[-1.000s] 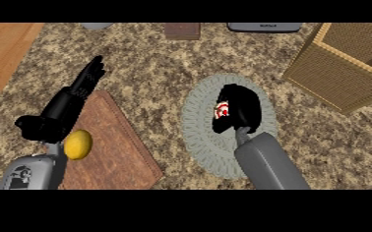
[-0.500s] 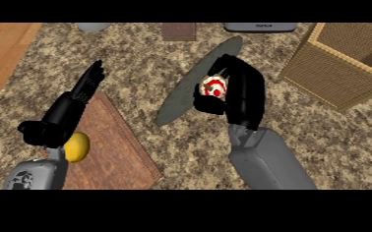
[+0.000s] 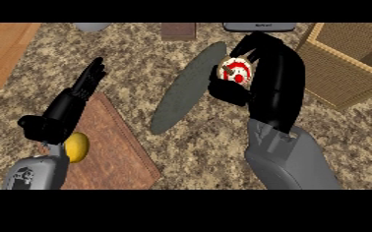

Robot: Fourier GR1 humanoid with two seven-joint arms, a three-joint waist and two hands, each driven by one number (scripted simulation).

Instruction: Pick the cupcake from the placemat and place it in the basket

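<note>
While the right hand point(image 3: 270, 81) curled round the cupcake point(image 3: 236, 72) — held up nr the basket point(image 3: 341, 59), not yet over it — an early release could've landed it on the counter point(image 3: 138, 54). Left hand point(image 3: 69, 109) lay spread, resting.

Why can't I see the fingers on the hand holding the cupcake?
In the head view, the right hand is black with little shine, so its curled fingers merge into one dark shape around the cupcake; the counter is evenly lit, without glare.
</note>
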